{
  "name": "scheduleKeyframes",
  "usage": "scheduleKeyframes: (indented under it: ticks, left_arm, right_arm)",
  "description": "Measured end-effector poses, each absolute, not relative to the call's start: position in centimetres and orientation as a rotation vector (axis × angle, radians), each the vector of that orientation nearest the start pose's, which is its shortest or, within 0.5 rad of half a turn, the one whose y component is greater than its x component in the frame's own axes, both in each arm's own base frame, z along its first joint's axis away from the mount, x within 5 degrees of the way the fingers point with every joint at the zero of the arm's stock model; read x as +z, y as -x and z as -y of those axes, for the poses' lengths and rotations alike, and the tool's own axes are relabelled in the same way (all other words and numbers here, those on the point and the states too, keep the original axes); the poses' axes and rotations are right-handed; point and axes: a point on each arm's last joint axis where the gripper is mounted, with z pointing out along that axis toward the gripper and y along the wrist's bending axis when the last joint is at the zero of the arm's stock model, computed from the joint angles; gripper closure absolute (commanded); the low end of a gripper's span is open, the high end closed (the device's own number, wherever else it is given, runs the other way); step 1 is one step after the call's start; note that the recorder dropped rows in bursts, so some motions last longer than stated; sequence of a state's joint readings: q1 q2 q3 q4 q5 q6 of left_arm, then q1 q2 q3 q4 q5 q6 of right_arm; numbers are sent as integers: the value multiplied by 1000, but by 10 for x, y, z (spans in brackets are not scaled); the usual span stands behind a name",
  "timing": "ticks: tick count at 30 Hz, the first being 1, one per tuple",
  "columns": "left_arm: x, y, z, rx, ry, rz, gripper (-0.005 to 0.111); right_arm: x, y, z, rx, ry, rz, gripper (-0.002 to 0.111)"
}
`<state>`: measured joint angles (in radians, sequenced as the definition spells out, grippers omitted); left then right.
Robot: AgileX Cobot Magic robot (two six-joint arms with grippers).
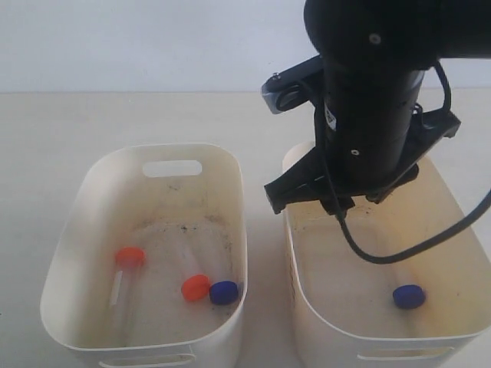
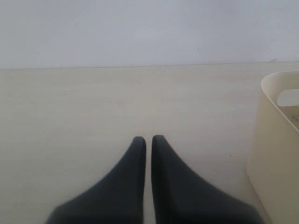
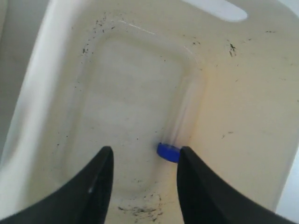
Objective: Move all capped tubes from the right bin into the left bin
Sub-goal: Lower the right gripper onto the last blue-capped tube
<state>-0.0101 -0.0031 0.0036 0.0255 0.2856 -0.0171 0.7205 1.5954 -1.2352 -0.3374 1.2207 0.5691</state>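
Right bin [image 1: 337, 284]: floor open except for one blue-capped tube [image 3: 169, 152] lying close along a side wall, with little room between tube and wall. The right gripper [image 3: 146, 151], jaws apart, and its arm [image 1: 368, 115] occupy the space above the bin's far end. Left bin [image 1: 77, 253]: three capped tubes [image 1: 196, 287] lie on the floor, some reaching into the far half. Open table [image 2: 93, 102] lies around the left gripper [image 2: 148, 138].

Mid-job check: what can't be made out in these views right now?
- Exterior view: the right arm hides the far end of the right bin; tubes there would be unseen.
- Right wrist view: fingers of the right gripper cover floor beside the blue-capped tube.
- Exterior view, left bin: the body behind the blue cap is too faint.
- The left gripper lies outside the exterior frame.
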Motion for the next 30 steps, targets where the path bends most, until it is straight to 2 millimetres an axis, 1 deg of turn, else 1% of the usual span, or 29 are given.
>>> scheduleKeyframes:
  ticks: [6,12,15,18,25,30]
  left_arm:
    - [186,-55,0,4,-10,-1770,102]
    - [186,-55,0,4,-10,-1770,102]
    - [186,-55,0,4,-10,-1770,102]
    - [186,-55,0,4,-10,-1770,102]
    - [186,-55,0,4,-10,-1770,102]
    - [186,-55,0,4,-10,-1770,102]
  right_arm:
    - [269,-240,-181,-216,213,-2909,66]
    - [247,-228,-176,-234,58,-3002,66]
    - [233,-219,-172,-252,12,-3067,66]
    - [225,-213,-169,-278,-13,-3100,66]
    - [223,-213,-167,-267,-40,-3119,66]
    - [226,-217,-159,-237,-102,-3124,66]
